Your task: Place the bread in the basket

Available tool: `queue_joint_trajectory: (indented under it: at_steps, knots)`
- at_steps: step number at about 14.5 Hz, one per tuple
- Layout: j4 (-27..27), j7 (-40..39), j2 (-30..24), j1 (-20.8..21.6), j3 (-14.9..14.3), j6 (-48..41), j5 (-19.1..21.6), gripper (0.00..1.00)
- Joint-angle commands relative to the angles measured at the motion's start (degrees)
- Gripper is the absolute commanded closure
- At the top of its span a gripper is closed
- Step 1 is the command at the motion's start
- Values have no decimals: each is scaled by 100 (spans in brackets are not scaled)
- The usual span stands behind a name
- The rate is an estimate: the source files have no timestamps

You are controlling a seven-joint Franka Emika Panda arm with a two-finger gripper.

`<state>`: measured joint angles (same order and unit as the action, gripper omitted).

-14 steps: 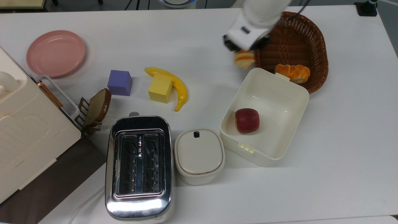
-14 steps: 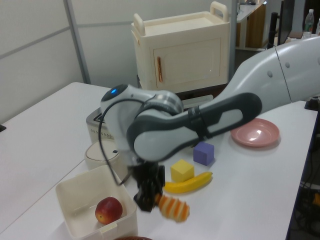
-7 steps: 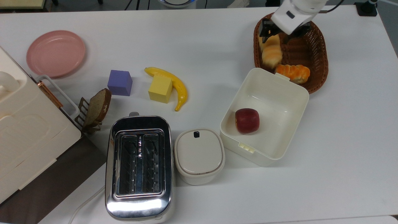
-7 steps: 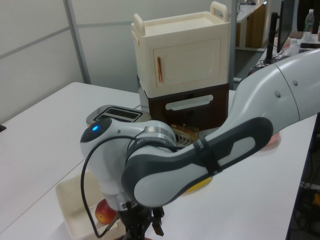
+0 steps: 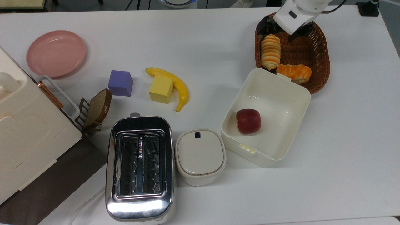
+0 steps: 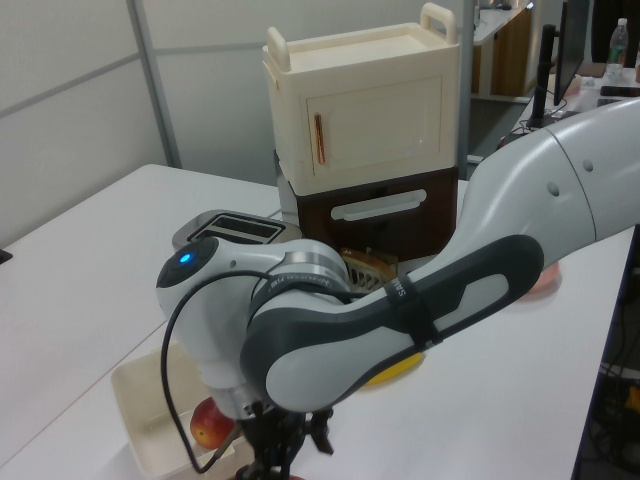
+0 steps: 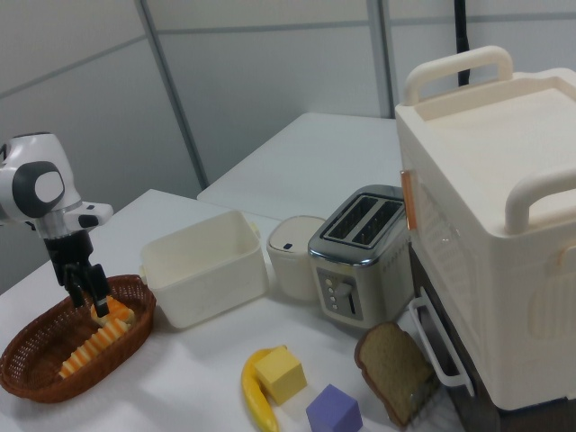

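Resting inside the basket (image 5: 322,56) at the top view's upper right, the bread (image 5: 270,52) lies released beside 1 orange bun (image 5: 294,72); the gripper (image 5: 286,28) hovers above, jaws apart.

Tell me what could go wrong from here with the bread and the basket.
The bread lies inside the basket along its rim, so a bump could tip it out. The open gripper hangs just above it and might snag the roll or wicker on lifting. The orange bun leaves plenty of room.
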<state>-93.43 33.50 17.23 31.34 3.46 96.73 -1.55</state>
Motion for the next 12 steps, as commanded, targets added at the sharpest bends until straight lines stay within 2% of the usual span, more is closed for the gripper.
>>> queue_joint_trajectory:
  at_steps: [1, 3, 4, 7, 9, 12]
  knots:
    - [9, -316, -430, -1021, 523, -637, -310, 0]
    - [9, -711, -676, -1471, 542, -857, -354, 0]
    - [9, -1087, -842, -1908, 515, -936, -354, 0]
    - [9, -1617, -1028, -2683, 428, -946, -354, 0]
    - [26, -1898, -1072, -3071, 200, -885, -363, 0]
    - [44, -2277, -1117, -3020, -476, -657, -346, 0]
